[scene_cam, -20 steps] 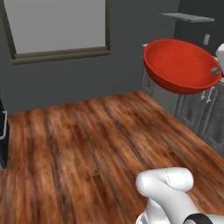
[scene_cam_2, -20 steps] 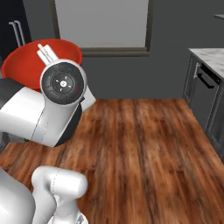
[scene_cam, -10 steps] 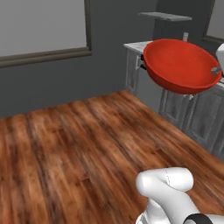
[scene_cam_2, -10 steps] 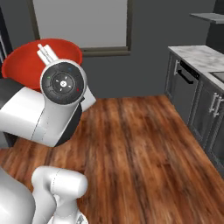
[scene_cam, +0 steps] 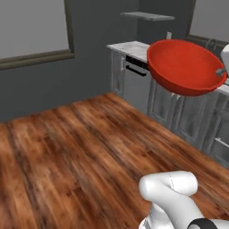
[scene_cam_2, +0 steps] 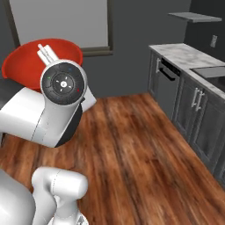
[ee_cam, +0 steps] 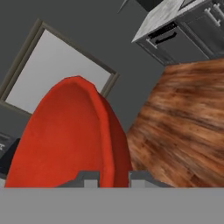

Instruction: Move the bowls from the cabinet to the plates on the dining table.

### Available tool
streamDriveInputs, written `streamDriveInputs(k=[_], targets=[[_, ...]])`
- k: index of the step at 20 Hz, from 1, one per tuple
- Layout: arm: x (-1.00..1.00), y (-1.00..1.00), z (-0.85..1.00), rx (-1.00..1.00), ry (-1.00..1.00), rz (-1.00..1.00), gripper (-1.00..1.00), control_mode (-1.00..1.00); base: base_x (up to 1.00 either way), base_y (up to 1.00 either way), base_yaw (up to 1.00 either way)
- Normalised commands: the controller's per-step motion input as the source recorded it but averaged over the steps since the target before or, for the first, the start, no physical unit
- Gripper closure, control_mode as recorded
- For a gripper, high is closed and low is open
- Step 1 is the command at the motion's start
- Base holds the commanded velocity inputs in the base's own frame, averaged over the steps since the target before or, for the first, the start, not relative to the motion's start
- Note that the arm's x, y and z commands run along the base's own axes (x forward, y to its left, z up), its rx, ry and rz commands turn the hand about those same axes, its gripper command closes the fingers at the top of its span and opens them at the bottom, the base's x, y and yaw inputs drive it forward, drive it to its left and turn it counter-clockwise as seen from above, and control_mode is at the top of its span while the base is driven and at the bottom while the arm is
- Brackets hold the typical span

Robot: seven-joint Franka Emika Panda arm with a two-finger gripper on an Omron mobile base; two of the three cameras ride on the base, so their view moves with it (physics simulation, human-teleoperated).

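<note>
**Red bowl rides along as the base swings toward the counters**

The whole scene has slid sideways across both base views over the last second: the framed grey panel on the wall has drifted left and a run of cabinets has come in on the right. That is the base turning, not the things moving. The red bowl (scene_cam: 187,66) keeps the same place against the arm throughout, so it is being carried, well above the wood floor (scene_cam: 80,152).

The hand (ee_cam: 113,177) pinches the bowl's rim, its two dark tips pressed close on either side of the thin wall, as the hand view shows. The bowl hangs tilted, its hollow facing partly sideways.

In my judgement, one bowl is out of the cabinet and in transit; neither the plates nor the dining table can be made out yet.

The bowl is matte, smooth, round and deep, a saturated red. The floor is warm brown planking with a strong grain. The kitchen counter (scene_cam_2: 184,55) along the wall has a pale veined marble top over dark grey panelled fronts with slim bar handles.
</note>
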Motion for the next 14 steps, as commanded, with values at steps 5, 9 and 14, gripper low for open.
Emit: streamDriveInputs(k=[5, 9, 14], targets=[[0.00, 0.00, 0.00, 0.00, 0.00, 0.00, 1.00, 1.00, 0.00, 0.03, -0.25], [0.00, 0.00, 0.00, 0.00, 0.00, 0.00, 1.00, 1.00, 0.00, 0.03, -0.25], [0.00, 0.00, 0.00, 0.00, 0.00, 0.00, 1.00, 1.00, 0.00, 0.03, -0.25]])
